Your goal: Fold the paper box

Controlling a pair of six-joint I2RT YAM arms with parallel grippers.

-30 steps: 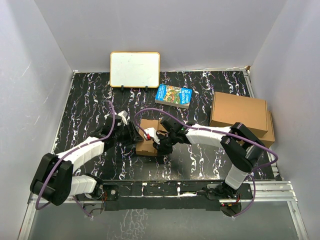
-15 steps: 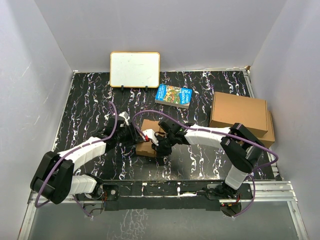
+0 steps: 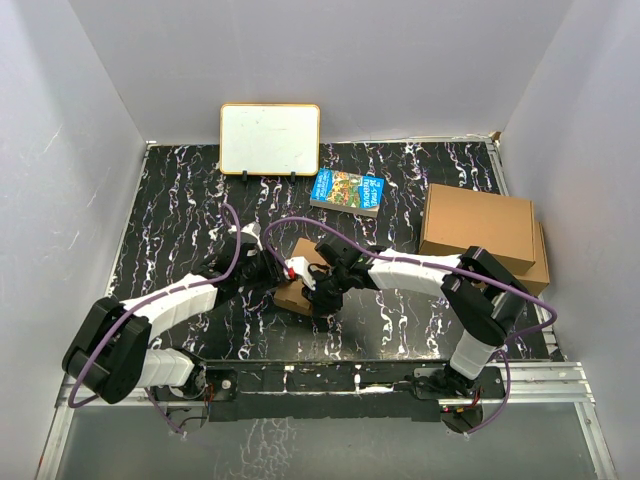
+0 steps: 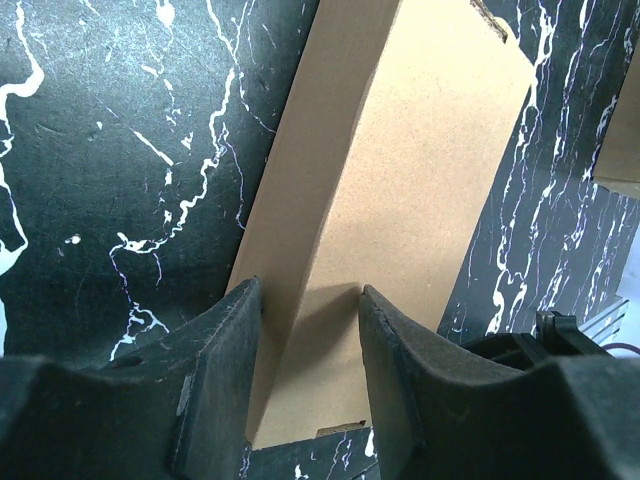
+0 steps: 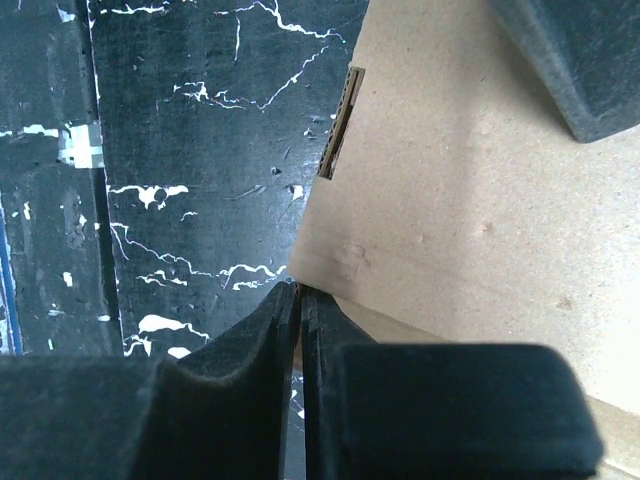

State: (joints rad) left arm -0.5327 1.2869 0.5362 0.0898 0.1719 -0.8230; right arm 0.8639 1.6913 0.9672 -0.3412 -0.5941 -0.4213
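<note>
The paper box (image 3: 291, 296) lies flat on the black marbled table (image 3: 180, 220), near the middle and towards the near edge, with both arms meeting over it. The left gripper (image 3: 278, 270) comes in from the left. In its wrist view its fingers (image 4: 215, 370) are parted to a medium gap and stand on the cardboard at the box's near end. One tip sits by the box's long left edge and the other is against the panel. A fold line running the length of the box passes between them, and the box is gripped there. The right gripper (image 3: 316, 285) comes in from the right and is narrow. In its wrist view its fingers (image 5: 250, 350) are pressed almost together, with only a thin line between them. Their tips are right at a corner edge of the box. It cannot be told whether a sheet of cardboard is caught there. A short slit (image 5: 340, 120) is cut in the panel just beyond that corner, and a paler strip of cardboard shows under the panel's edge. Against the back wall stands a whiteboard (image 3: 270, 138). A blue book (image 3: 348, 191) lies right of it. Two larger brown boxes (image 3: 475, 222) are stacked at the table's right side, well apart from the paper box.
</note>
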